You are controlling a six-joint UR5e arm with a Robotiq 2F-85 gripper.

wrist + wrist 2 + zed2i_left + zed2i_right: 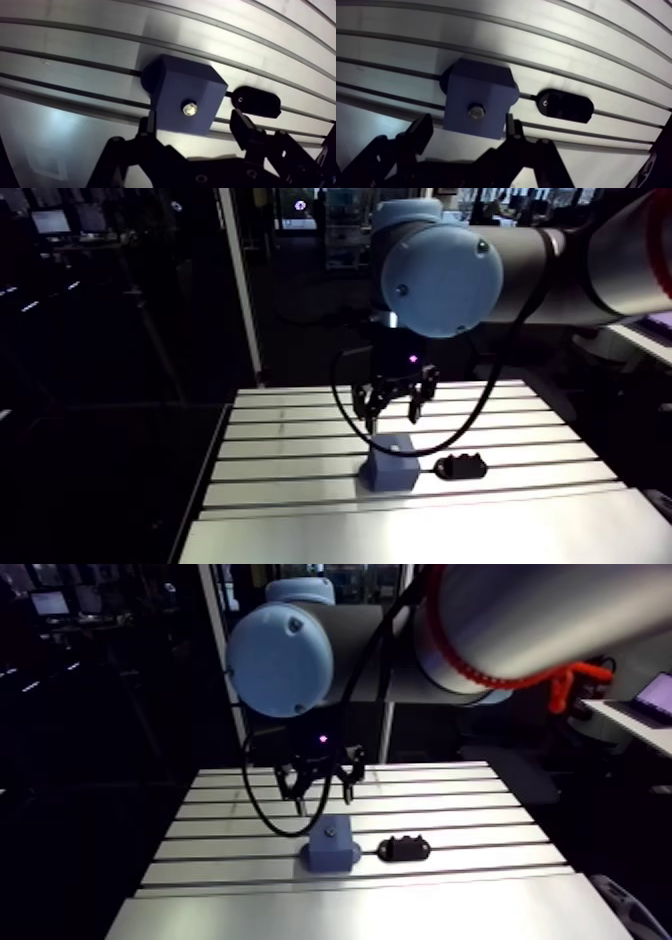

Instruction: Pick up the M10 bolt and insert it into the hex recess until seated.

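A blue block (175, 87) stands on the slotted table (290, 450). The shiny head of the M10 bolt (189, 108) sits in the recess on the block's top face, upright and apart from the fingers. My gripper (193, 117) hangs just above the block and is open. One dark finger (149, 125) shows on one side of the block and the other finger (240, 125) on the opposite side, with nothing held between them. In the arm view the gripper (392, 403) is a little above the block (390, 468).
A black oval part (257, 101) with a small hole lies on the table beside the block, close to one finger; in the arm view this black oval part (460, 466) is right of the block. Long slots cross the table. A smooth plate (420, 533) covers the front.
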